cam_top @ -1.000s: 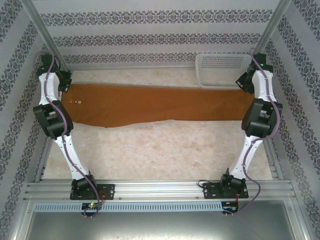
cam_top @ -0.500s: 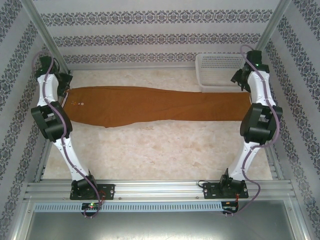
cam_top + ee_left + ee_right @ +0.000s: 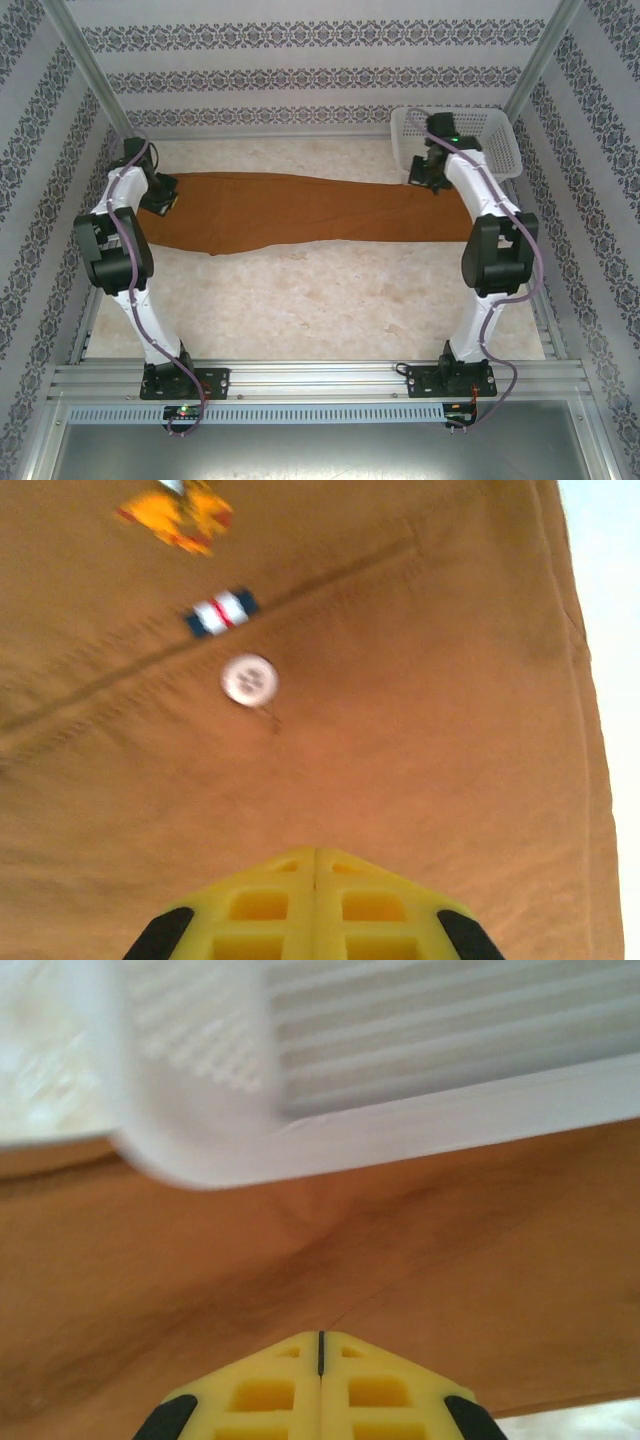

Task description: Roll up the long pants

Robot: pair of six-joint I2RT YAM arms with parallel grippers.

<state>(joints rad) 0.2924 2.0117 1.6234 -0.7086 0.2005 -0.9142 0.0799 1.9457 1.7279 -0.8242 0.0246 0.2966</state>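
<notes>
The long pants [image 3: 300,212], rust-brown, lie stretched flat across the far half of the table, waist end at the left. My left gripper [image 3: 160,196] hovers over the waist end; in the left wrist view its yellow fingers [image 3: 316,852] are pressed together above the cloth [image 3: 420,740], near a white button [image 3: 248,680] and a striped label [image 3: 220,612]. My right gripper [image 3: 428,176] is over the leg end beside the basket; its fingers [image 3: 320,1336] are also shut above the cloth [image 3: 200,1260]. No cloth shows between either pair of jaws.
A white plastic mesh basket [image 3: 495,140] stands at the back right, its near rim [image 3: 400,1130] touching or overlapping the pants' leg end. Patterned walls close the table at the back and both sides. Bare table [image 3: 330,300] lies in front of the pants.
Both arms have swung inward from the table's sides, over the two ends of the pants. The basket now looks less hidden, and the pants' right end is partly covered by the right arm.
</notes>
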